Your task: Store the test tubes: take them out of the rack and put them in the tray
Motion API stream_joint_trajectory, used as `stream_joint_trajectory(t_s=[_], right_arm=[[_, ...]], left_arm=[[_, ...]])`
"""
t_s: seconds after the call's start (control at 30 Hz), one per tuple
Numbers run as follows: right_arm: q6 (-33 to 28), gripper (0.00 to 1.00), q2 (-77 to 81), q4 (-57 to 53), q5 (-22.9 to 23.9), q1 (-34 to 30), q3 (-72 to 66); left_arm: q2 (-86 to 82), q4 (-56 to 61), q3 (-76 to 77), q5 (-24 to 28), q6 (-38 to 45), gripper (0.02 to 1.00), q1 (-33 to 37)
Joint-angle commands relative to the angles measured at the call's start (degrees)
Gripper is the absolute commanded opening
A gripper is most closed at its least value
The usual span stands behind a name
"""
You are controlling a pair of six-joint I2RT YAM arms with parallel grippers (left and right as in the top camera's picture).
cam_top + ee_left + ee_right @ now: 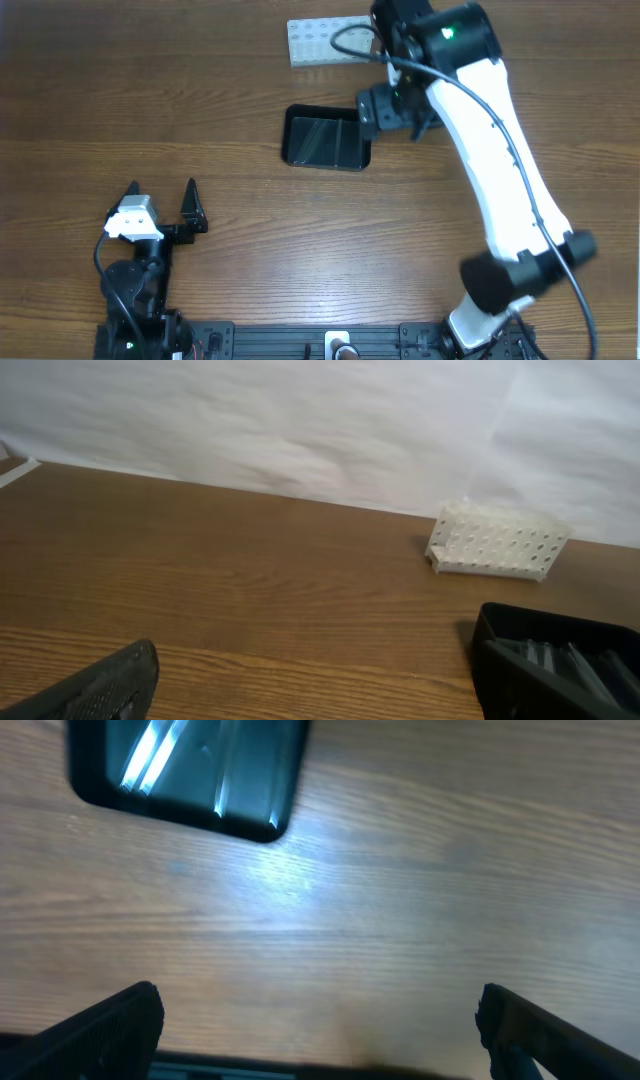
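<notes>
Right tool spread beside tray, tubes inside

Rack sitting at table's far edge, tray lying just before it, tubes lying in tray, right gripper hanging near tray's right side.

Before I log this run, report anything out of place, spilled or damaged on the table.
Nothing stands out. The rack sits flat on the table, the clear tubes lie inside the tray, and nothing is spilled or broken.
</notes>
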Motion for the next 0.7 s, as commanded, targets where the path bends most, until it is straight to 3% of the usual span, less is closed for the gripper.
stream_joint_trajectory(t_s=[0.03,0.27,0.5,0.7], right_arm=[[-0.7,0.991,-10.1,2.7,4.1,-0.9,-9.8],[-1.0,0.993,-25.9,13.8,5.1,-2.1,-28.7],[-6.3,0.993,-40.9,30.8,5.4,-2.4,-48.9],[-7.2,0.991,-51.1,46.2,5.4,-2.4,-64.7]], left_arm=[[-0.5,-0.2,-0.3,-0.5,0.8,0.996,0.3],[-0.5,-0.2,-0.3,-0.5,0.8,0.998,0.3],[-0.5,-0.2,-0.3,-0.5,0.8,0.998,0.3],[-0.5,-0.2,-0.3,-0.5,0.8,0.996,0.3]])
